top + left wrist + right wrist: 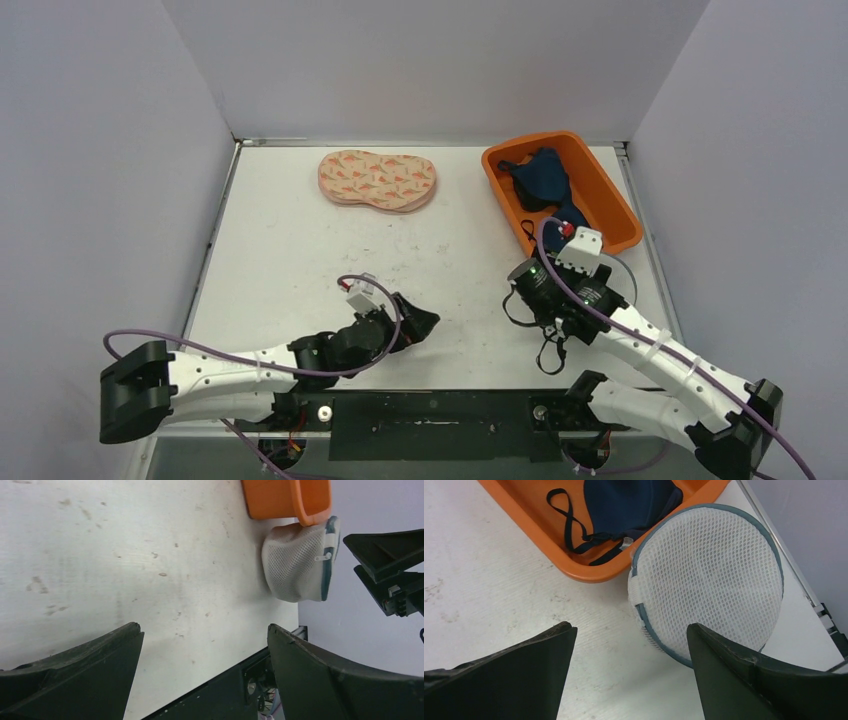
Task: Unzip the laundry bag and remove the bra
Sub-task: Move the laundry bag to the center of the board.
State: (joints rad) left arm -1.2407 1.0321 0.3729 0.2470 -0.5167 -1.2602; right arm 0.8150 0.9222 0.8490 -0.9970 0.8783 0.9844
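I'm driving two matching arms. The left arm [230,372] and right arm [650,350] have white link shells, black joint housings and small dark screws. A purple cable [130,333] runs along each, and each wrist has a white camera block [362,294]. There's a green light [533,268] on the right wrist. The left gripper [202,630] and right gripper [631,630] have broad matte-black wedge fingers [75,680].

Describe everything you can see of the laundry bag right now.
The laundry bag is a round, domed pouch of white mesh, edged by a grey-blue band with a small white tab. It looks puffed; whether the zip is shut is unclear. It lies on the table near its right edge, pressed against the near end of the orange bin.
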